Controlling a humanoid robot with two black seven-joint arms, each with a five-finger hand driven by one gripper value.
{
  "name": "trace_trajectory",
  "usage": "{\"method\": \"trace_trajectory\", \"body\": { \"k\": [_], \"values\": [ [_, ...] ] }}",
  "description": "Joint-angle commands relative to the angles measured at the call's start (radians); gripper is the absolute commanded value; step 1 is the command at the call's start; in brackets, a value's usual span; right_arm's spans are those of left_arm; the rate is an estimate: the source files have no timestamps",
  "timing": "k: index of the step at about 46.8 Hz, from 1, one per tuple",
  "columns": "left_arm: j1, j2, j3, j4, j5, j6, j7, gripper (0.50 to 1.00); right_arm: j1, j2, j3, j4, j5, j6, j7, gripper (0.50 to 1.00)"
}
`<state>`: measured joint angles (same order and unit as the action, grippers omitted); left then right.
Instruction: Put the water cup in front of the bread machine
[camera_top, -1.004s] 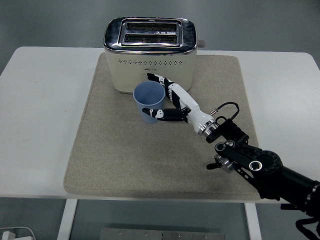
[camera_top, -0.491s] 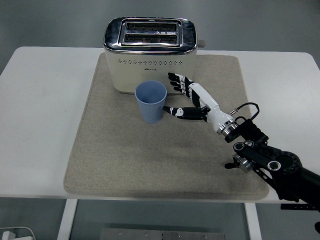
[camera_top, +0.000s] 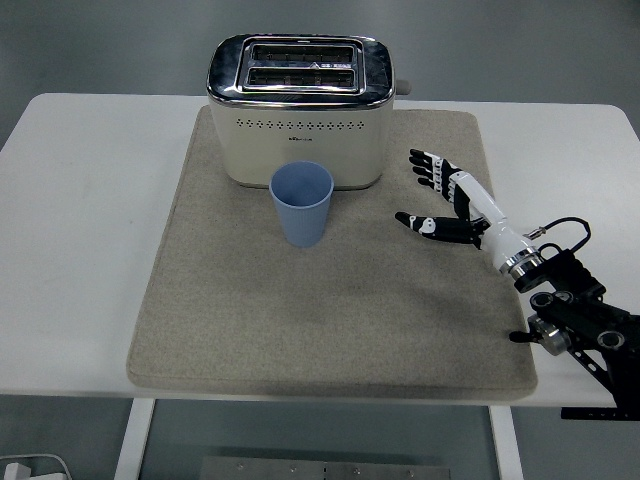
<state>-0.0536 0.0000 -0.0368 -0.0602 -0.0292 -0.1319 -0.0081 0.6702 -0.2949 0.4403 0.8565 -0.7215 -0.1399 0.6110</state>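
Blue water cup (camera_top: 301, 203) now stands upright on the mat (camera_top: 250, 300), just before the bread machine (camera_top: 298, 108); my right robot hand (camera_top: 445, 197) has let go, fingers spread, withdrawing. Placement looks done.

The right arm (camera_top: 585, 330) runs out of the picture at the right edge and lower right corner, so everything past its forearm is cut off. The bread machine (camera_top: 298, 110) hides its own back and the strip of mat (camera_top: 300, 330) beneath and behind it; the print on its front is too small to read. Inside its 2 slots only dark wire shows, and their depth cannot be told. The water cup (camera_top: 302, 203) hides the toaster's lower front. At the bottom left corner, a white object (camera_top: 25, 468) is cut off by the edge.
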Motion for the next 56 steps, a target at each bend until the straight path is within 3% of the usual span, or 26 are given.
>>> {"method": "trace_trajectory", "body": {
  "k": [1, 24, 51, 56],
  "values": [
    [0.000, 0.000, 0.000, 0.000, 0.000, 0.000, 0.000, 1.000, -0.001, -0.024, 0.017, -0.007, 0.069, 0.000, 0.000, 0.917],
    [0.000, 0.000, 0.000, 0.000, 0.000, 0.000, 0.000, 1.000, 0.092, -0.050, 0.043, -0.106, 0.431, 0.003, -0.010, 0.917],
    [0.000, 0.000, 0.000, 0.000, 0.000, 0.000, 0.000, 1.000, 0.166, -0.038, 0.044, -0.106, 0.445, 0.014, -0.027, 0.917],
    [0.000, 0.000, 0.000, 0.000, 0.000, 0.000, 0.000, 1.000, 0.169, -0.036, 0.046, -0.111, 0.447, 0.013, -0.051, 0.917]
  ]
}}
